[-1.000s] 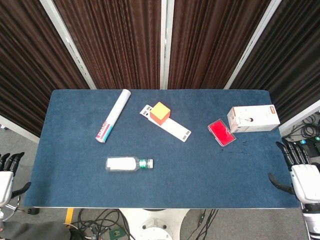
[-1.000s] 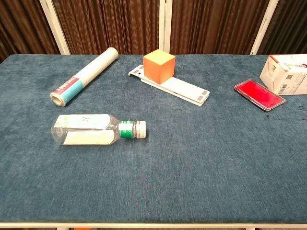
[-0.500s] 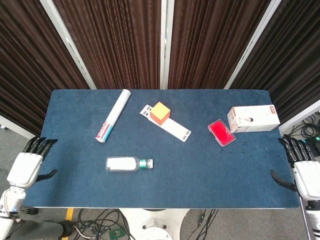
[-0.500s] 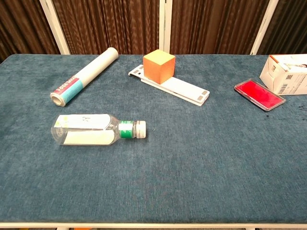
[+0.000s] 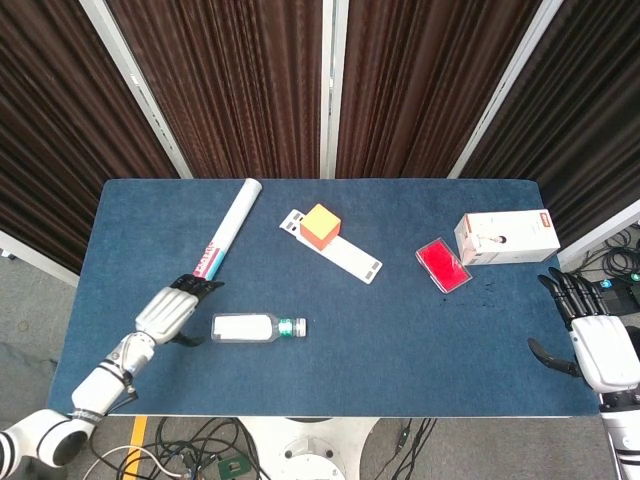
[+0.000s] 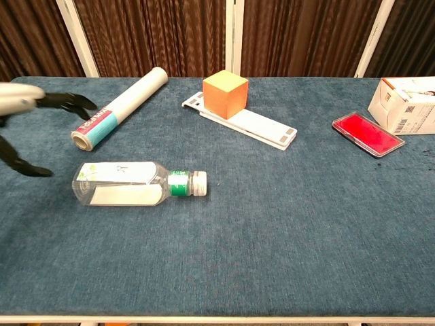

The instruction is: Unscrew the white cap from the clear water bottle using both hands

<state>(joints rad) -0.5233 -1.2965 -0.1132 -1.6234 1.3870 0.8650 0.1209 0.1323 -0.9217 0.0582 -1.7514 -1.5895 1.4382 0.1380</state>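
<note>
My left hand [image 5: 170, 312], open and empty, sits just left of the bottle [image 5: 246, 327], which lies lengthwise with its white cap [image 5: 301, 327] pointing right, toward the far, open right hand [image 5: 598, 352].

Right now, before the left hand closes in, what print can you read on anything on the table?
Only one reads clearly.
Roll: red and teal label band with white lettering, "FOOD WRAP".
Clear water bottle: label print too small.
White box: barcode and small print, unreadable.
White cap: no text visible.
</note>
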